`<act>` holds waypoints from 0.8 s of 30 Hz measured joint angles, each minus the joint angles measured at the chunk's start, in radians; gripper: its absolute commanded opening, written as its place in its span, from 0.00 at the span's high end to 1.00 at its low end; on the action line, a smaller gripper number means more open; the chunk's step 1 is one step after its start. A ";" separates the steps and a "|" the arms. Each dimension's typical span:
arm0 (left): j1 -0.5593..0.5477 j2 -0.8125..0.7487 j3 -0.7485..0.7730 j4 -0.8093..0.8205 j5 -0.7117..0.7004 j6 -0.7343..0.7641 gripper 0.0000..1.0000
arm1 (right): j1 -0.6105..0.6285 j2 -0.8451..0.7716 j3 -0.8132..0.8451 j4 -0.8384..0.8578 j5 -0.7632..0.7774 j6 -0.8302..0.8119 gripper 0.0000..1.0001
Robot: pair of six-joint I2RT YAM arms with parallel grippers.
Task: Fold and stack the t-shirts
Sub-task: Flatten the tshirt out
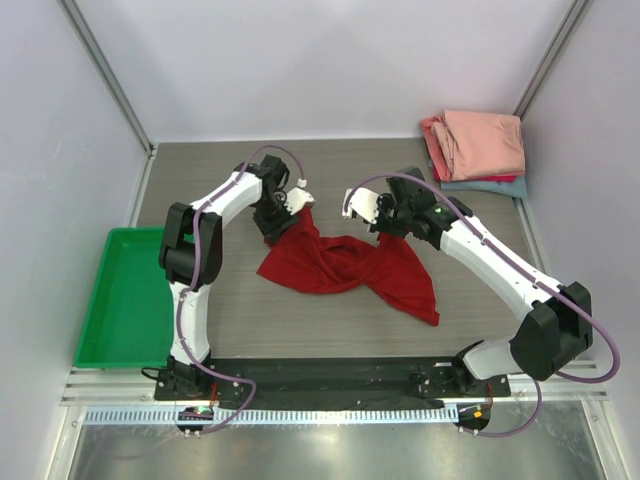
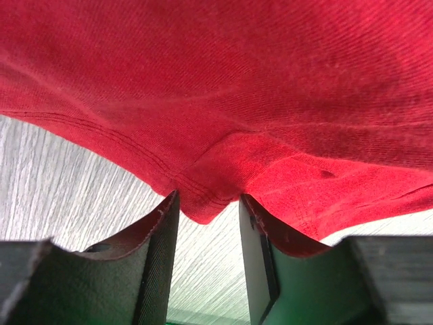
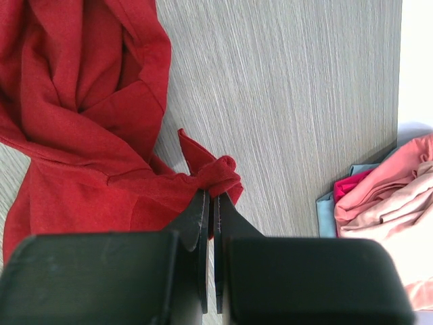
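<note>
The deep red t-shirt (image 1: pixel 345 265) lies crumpled mid-table, one end lifted at the right side. The left gripper (image 2: pixel 208 223) has its jaws spread around a hemmed corner that lies between them. The right gripper (image 3: pixel 210 217) has its jaws pressed together, pinching a bunched fold of the same shirt. Far right on the wood-grain table (image 1: pixel 200 190) sits a stack of folded t-shirts (image 1: pixel 478 150), salmon-pink on top. A green tray (image 1: pixel 125 300) rests at the left.

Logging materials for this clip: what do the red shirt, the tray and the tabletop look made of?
Red shirt: soft matte knit cloth, going by fine ribbing and a stitched hem. Tray: probably moulded plastic, uniformly green and smooth. Tabletop: grey wood-grain surface, perhaps laminate, with fine straight streaks.
</note>
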 measured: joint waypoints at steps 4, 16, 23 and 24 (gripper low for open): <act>0.007 0.005 0.000 0.003 -0.001 -0.003 0.63 | 0.000 0.002 0.000 0.001 -0.001 0.000 0.99; 0.037 0.041 0.011 0.011 -0.003 -0.029 1.00 | 0.000 0.011 0.000 0.007 -0.002 0.003 0.99; 0.073 -0.014 0.019 -0.037 -0.008 -0.026 1.00 | 0.000 0.011 0.000 0.030 0.010 0.003 0.99; 0.079 -0.031 0.033 -0.049 -0.011 -0.026 1.00 | 0.000 0.011 -0.002 0.041 0.024 0.003 0.99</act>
